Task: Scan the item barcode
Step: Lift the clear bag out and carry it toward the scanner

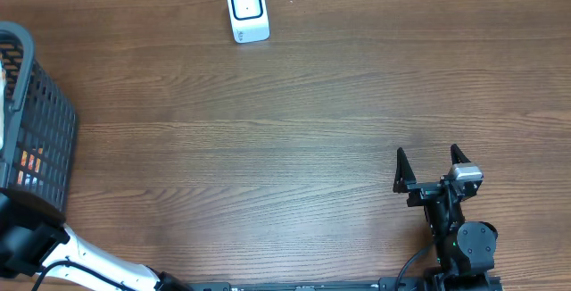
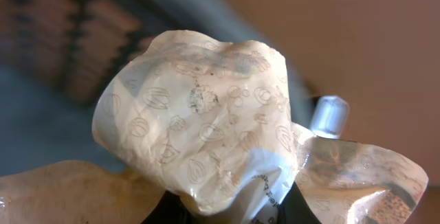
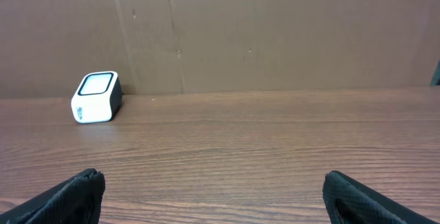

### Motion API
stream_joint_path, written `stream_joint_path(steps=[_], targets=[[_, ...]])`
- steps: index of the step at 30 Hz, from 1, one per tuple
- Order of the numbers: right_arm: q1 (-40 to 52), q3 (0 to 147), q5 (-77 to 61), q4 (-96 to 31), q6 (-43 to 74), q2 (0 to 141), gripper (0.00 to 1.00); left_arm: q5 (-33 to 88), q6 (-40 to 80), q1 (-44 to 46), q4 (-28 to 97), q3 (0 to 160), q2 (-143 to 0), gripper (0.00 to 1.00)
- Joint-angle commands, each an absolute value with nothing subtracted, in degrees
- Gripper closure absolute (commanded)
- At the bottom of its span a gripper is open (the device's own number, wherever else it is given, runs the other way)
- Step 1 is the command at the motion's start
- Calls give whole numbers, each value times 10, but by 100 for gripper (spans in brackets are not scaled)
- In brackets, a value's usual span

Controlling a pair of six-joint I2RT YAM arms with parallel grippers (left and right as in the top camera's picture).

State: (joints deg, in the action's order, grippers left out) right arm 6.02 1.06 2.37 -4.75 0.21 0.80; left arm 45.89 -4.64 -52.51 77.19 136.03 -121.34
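1. Brown wood-grain surface (image 1: 285, 148) seen from overhead. White scanner (image 1: 247, 10) at far edge, left of centre, dark-rimmed window turned upward.
2. Black mesh basket (image 1: 40, 121) at left edge, partly out of frame. Orange and pale contents glimpsed through the mesh, not identifiable.
3. White link of left arm (image 1: 89, 262) running from the bottom edge toward the basket's near corner. Left jaws not discernible from overhead.
4. Left wrist view filled by a crumpled tan pouch (image 2: 199, 128), printed with faint leaf-like outlines. White scanner in the background to its right. Small print on the lower fold too blurred to read.
5. Left jaws closed almost completely, pinching the pouch at its lower edge. Only dark jaw parts visible at the bottom of the frame.
6. Blurred dark mesh behind the pouch, upper left. Pouch therefore at the basket end of the surface, well apart from the scanner. Inside or above the basket: cannot tell.
7. Right jaws spread fully wide, gripping nothing, at near right of the surface, tips toward the far edge. Well apart from scanner and basket.
8. Right wrist view: scanner at left, standing on the surface before a brown board wall (image 3: 275, 31). Bare wood between the two dark jaw tips.
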Motion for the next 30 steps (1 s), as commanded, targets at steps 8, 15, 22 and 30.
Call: stream_joint_path(steps=[8,15,22,30], targets=[[59,5,29,-45,1,4,0,855,-36,-555,738,1375,-1209,96],[59,5,29,-45,1,4,0,899,-12,-557,742,1375,-1199,96],[59,5,29,-45,1,4,0,809,-4,-536,724,1375,-1130,96],[59,5,29,-45,1,4,0,525,34,-475,723,1375,-1016,96]])
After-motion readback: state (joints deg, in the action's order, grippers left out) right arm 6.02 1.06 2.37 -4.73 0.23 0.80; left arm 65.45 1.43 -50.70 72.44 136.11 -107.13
